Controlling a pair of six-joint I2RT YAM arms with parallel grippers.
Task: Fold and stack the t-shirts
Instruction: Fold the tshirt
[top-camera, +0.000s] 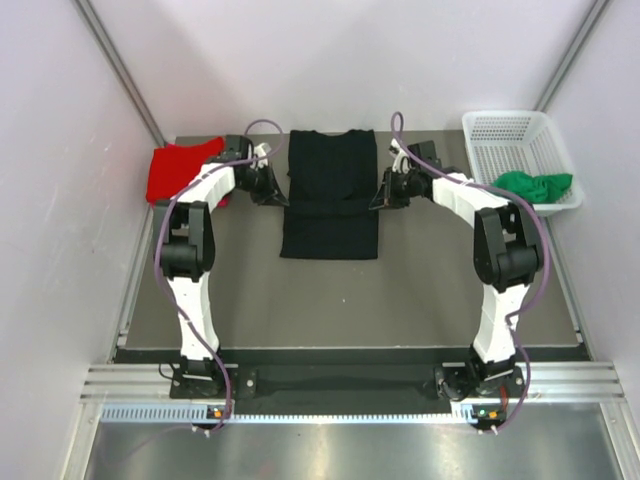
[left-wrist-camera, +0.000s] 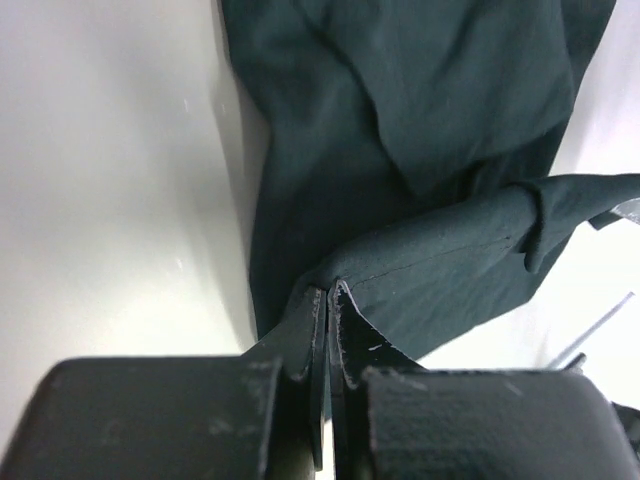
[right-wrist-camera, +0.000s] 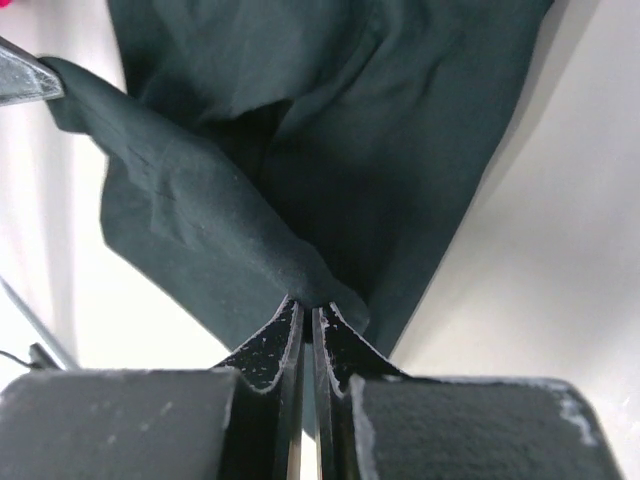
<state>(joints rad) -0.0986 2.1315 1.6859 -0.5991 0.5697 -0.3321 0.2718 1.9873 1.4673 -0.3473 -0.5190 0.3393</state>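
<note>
The black t-shirt (top-camera: 330, 192) lies flat in the middle of the table, its sides folded in. My left gripper (top-camera: 274, 188) is at its left edge, shut on a fold of the black cloth (left-wrist-camera: 440, 270). My right gripper (top-camera: 383, 192) is at its right edge, shut on a fold of the same shirt (right-wrist-camera: 200, 230). A red t-shirt (top-camera: 178, 170) lies folded at the back left of the table. A green t-shirt (top-camera: 535, 185) lies crumpled in the white basket (top-camera: 500, 130). The pink t-shirt is out of view.
The white mesh basket stands at the back right corner. White walls close in the table on the left, back and right. The arm bases (top-camera: 340, 385) sit at the near edge.
</note>
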